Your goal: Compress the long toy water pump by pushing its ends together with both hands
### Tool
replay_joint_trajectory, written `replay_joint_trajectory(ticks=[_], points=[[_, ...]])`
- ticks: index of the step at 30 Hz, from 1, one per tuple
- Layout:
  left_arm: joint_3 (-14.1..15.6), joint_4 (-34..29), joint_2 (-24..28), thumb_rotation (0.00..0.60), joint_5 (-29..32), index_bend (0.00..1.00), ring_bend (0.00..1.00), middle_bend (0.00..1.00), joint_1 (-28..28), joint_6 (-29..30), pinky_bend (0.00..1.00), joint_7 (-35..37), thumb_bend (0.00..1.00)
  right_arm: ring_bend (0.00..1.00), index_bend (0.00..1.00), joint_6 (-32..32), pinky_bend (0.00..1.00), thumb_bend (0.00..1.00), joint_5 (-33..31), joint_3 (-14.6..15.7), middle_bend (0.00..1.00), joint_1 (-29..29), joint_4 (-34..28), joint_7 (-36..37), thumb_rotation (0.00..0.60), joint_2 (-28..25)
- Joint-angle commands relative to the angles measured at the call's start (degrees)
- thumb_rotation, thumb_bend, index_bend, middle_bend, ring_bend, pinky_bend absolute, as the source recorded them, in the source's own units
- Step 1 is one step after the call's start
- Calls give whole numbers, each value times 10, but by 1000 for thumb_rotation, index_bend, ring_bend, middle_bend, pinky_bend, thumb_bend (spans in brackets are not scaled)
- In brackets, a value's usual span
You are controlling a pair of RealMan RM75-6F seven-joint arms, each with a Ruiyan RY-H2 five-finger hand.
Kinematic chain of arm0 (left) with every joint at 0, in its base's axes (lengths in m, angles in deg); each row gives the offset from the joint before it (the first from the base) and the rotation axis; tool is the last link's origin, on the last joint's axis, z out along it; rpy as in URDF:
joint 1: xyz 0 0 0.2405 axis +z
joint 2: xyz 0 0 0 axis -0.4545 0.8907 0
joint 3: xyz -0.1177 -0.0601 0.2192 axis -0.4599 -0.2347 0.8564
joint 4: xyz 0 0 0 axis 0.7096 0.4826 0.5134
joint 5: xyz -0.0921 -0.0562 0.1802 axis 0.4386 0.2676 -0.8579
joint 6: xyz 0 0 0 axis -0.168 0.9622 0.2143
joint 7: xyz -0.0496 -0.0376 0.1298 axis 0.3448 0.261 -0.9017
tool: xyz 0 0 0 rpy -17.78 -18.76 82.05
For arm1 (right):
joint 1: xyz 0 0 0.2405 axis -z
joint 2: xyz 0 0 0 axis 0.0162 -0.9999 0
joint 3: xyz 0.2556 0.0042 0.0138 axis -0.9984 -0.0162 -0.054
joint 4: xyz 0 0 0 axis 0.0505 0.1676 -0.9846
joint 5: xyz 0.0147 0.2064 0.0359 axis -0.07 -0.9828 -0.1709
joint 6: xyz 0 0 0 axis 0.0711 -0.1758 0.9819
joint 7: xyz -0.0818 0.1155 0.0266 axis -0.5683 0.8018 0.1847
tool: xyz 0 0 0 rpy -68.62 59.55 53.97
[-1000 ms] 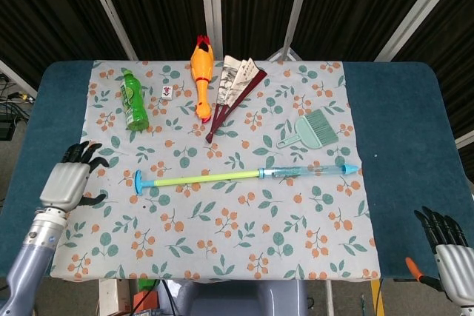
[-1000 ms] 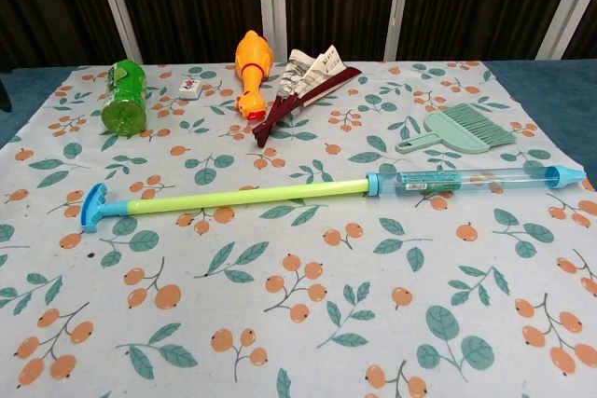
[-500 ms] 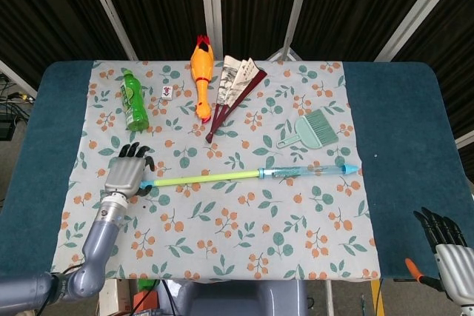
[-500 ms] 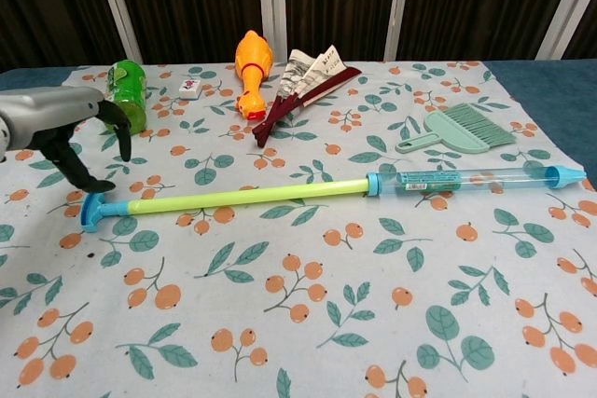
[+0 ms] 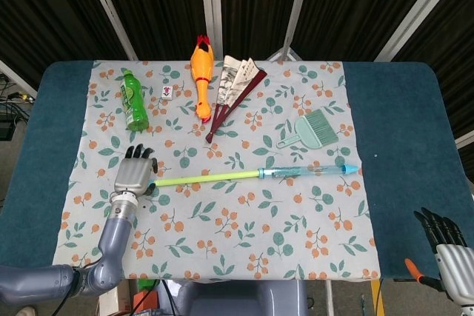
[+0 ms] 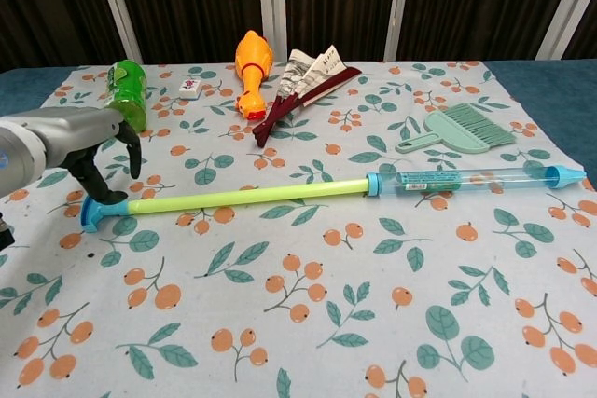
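The long toy water pump (image 5: 222, 177) lies across the floral cloth, extended at full length. Its blue T-handle (image 6: 91, 212) is at the left and its clear blue barrel (image 6: 466, 177) with a nozzle is at the right. My left hand (image 5: 133, 172) hovers over the handle end and hides it in the head view. In the chest view the left hand (image 6: 79, 142) has its fingers apart and arched down, with the thumb tip at the T-handle. My right hand (image 5: 444, 240) stays off the table at the bottom right, fingers extended and holding nothing, far from the nozzle (image 5: 349, 169).
Behind the pump lie a green bottle (image 5: 133, 100), a small white tile (image 5: 169, 92), a yellow rubber chicken (image 5: 201, 72), a folded fan (image 5: 233, 86) and a teal hand brush (image 5: 315, 129). The cloth (image 5: 244, 242) covers a blue table (image 5: 400, 123).
My left hand has moved from the table's left edge rightwards to the pump's handle end and settled over it. The pump and my right hand have not moved.
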Motion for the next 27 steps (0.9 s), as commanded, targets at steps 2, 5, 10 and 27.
replay_joint_trajectory(ticks=[2,5,10,27], points=[[7,9,-4,600,1,456,0,134,-1,2,51,1,424,0,0,0,0,329,0,0,0,0,0,0,600,0],[9,21,-9,600,5,459,0,137,-1,-1,51,6,424,0,0,0,0,329,0,0,0,0,0,0,600,0],[9,43,-23,600,16,464,0,141,-5,-7,51,10,425,0,0,1,0,329,-1,0,0,-1,-1,1,600,0],[15,71,-56,600,25,493,0,147,-13,-5,51,7,475,0,0,0,0,329,-2,0,0,-1,-1,7,600,-1]])
